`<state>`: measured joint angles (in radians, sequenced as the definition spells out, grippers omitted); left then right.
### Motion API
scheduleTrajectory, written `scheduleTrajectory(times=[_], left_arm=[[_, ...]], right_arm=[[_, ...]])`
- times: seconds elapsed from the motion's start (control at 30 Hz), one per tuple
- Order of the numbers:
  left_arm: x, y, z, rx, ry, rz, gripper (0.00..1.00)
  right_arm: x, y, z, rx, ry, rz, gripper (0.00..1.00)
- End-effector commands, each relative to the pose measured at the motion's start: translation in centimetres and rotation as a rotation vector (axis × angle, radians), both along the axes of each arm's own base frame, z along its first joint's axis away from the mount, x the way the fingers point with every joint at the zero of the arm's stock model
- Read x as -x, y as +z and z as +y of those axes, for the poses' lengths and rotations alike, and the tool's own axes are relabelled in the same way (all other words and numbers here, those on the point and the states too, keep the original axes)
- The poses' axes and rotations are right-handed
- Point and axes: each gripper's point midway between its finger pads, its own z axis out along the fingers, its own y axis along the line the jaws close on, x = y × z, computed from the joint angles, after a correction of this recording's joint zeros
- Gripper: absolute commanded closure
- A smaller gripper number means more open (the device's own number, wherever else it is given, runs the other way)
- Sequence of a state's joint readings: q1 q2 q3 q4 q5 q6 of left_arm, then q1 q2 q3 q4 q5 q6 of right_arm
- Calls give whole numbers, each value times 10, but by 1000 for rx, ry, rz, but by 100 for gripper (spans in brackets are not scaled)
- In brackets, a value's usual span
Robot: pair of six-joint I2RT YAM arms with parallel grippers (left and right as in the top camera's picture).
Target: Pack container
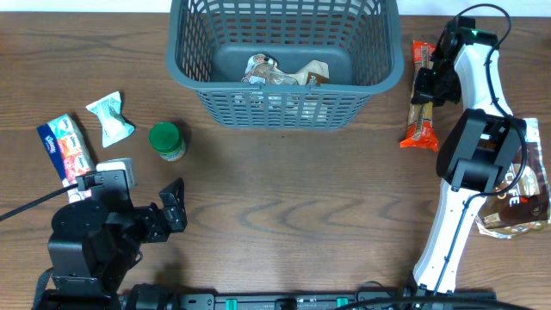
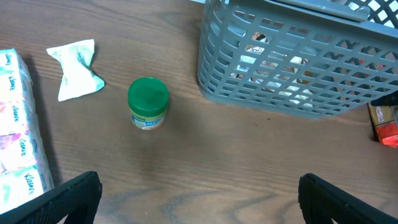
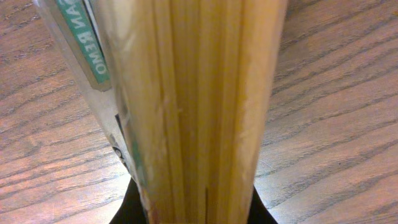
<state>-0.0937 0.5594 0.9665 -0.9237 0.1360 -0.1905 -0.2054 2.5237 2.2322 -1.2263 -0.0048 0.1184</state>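
The container (image 1: 284, 110) is a large dark grey lattice basket at the back middle of the table, with a few wrapped packets (image 1: 277, 72) on its floor. It also shows in the left wrist view (image 2: 280, 74). My right gripper (image 1: 428, 84) is to the right of the basket, shut on a long spaghetti packet (image 1: 420, 116) with red ends. In the right wrist view the packet (image 3: 199, 99) fills the space between the jaws (image 3: 196, 208). My left gripper (image 1: 175, 209) is open and empty at the front left (image 2: 199, 202).
A green-lidded jar (image 1: 167, 140) (image 2: 148, 101), a white-green sachet (image 1: 110, 118) (image 2: 76, 68) and a tissue pack (image 1: 67, 146) (image 2: 15, 124) lie left of the basket. A brown bag (image 1: 521, 194) lies at the right edge beside the right arm.
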Motion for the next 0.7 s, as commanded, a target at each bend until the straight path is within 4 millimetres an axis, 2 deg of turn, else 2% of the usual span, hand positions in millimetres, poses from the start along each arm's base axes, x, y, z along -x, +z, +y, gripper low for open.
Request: scheduleTrajectory(times=[0.0, 0.1, 0.17, 0.23, 0.37, 0.43, 0.53, 0.67], left_arm=[[1, 5, -2, 8, -10, -10, 2], [1, 5, -2, 8, -9, -10, 2], [1, 5, -2, 8, -10, -10, 2], [1, 5, -2, 8, -9, -10, 1], [1, 5, -2, 8, -10, -10, 2], [1, 5, -2, 8, -10, -10, 2], [1, 5, -2, 8, -10, -10, 2], [1, 5, -2, 8, -10, -10, 1]], right_arm=[[10, -26, 22, -70, 25, 65, 99], [2, 1, 25, -55, 37, 8, 99], [-7, 31, 26, -41, 44, -62, 99], [-17, 70, 26, -22, 49, -159, 99], [-32, 167, 25, 26, 48, -403, 99], [-32, 225, 25, 73, 51, -543, 99], [-22, 299, 30, 133, 59, -716, 99], [1, 382, 57, 182, 164, -916, 99]])
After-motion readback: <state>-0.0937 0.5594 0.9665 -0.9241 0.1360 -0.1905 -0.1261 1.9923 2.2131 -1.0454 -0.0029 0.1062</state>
